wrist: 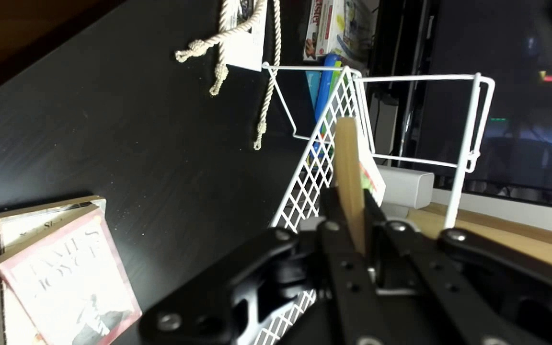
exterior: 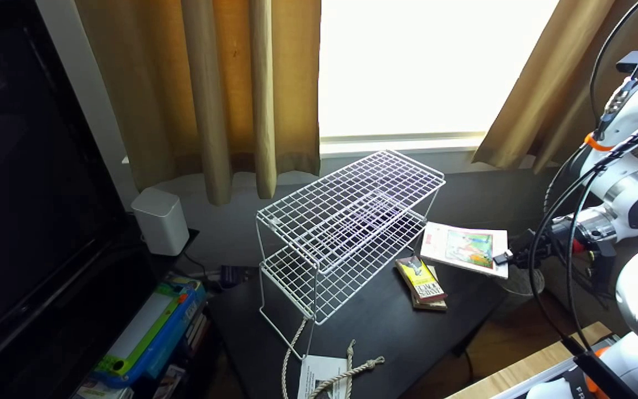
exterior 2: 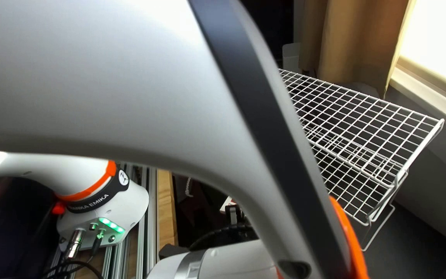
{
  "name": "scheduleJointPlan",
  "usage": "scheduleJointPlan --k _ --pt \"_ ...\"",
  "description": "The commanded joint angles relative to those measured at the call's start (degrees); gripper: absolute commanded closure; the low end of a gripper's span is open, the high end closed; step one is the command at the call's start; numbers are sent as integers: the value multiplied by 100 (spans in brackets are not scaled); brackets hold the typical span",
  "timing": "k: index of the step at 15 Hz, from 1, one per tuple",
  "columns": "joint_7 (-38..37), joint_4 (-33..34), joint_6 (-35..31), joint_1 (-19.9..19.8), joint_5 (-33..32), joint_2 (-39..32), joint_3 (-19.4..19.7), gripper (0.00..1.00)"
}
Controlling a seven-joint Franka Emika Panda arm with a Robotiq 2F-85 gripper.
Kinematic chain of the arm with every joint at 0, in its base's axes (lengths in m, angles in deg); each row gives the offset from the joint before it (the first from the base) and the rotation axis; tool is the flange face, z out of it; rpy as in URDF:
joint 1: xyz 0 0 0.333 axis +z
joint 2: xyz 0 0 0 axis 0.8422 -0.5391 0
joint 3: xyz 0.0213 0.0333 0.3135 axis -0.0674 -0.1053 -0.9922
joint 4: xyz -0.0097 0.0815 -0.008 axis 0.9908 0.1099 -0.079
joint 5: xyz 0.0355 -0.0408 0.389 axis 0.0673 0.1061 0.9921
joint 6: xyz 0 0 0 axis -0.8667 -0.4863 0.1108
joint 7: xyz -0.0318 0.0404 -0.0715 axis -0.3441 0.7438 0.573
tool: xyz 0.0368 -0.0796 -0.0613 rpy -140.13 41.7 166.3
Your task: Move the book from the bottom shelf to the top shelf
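I'm holding the book [exterior: 463,249] picture cover up, just beyond the end of the bottom shelf [exterior: 346,277], the pincer [exterior: 504,257] clamping its arm-side edge, probably leaving the far side free for leading onto the top shelf [exterior: 352,206]. That shelf is likely standing in the way, wanting a lift first; stacked paperbacks [exterior: 421,280] are lying nearby on the counter [exterior: 396,338]

Looks down in both exterior views, toward window [exterior: 424,66] or close past Panda arm [exterior 2: 130,85]; in wrist view, along tool [wrist: 351,201]; shares wire rack [exterior: 349,208].

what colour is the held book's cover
White book cover with a green and orange picture, clearest in an exterior view.
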Motion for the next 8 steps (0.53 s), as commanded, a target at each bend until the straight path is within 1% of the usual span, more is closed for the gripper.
scheduleJointPlan --k 1,5,8 --pt "256 -38 434 -362 -405 336 91 97" --pt "502 52 766 -480 -451 433 20 97" --pt "616 177 1050 -452 -449 430 -28 97"
